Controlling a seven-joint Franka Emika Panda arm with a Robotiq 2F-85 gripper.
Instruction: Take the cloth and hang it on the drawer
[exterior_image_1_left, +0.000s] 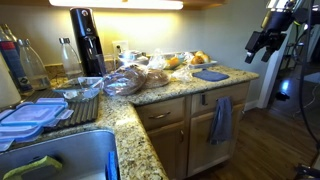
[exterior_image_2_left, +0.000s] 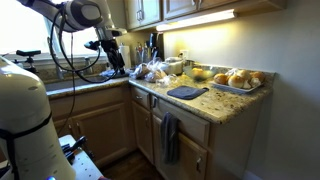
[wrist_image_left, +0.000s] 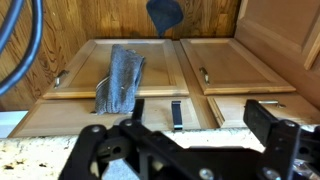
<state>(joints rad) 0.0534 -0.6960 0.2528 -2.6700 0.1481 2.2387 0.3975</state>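
- Three views, and all three catch the cloth (exterior_image_1_left: 210, 75). In both exterior views it lies flat on the granite counter (exterior_image_1_left: 130, 125), right of centre, just beside a tray of rolls (exterior_image_2_left: 237, 78).
- The wrist view misses the cloth altogether. There the gripper (wrist_image_left: 185, 150) fills the bottom edge, its fingers (wrist_image_left: 268, 125) spread wide with nothing between them.
- In an exterior view the gripper (exterior_image_1_left: 263, 47) hangs at the upper right of the frame, well apart from the cloth. It is too small there to read the gap.
- The drawer (exterior_image_1_left: 165, 112) sits just under the counter edge, and all three views show a small dark pull (wrist_image_left: 176, 115).
- A grey-blue towel (exterior_image_1_left: 220, 120) hangs down the cabinet front in all three views.
- A sink (exterior_image_1_left: 60, 155) shows at lower left in one exterior view only.
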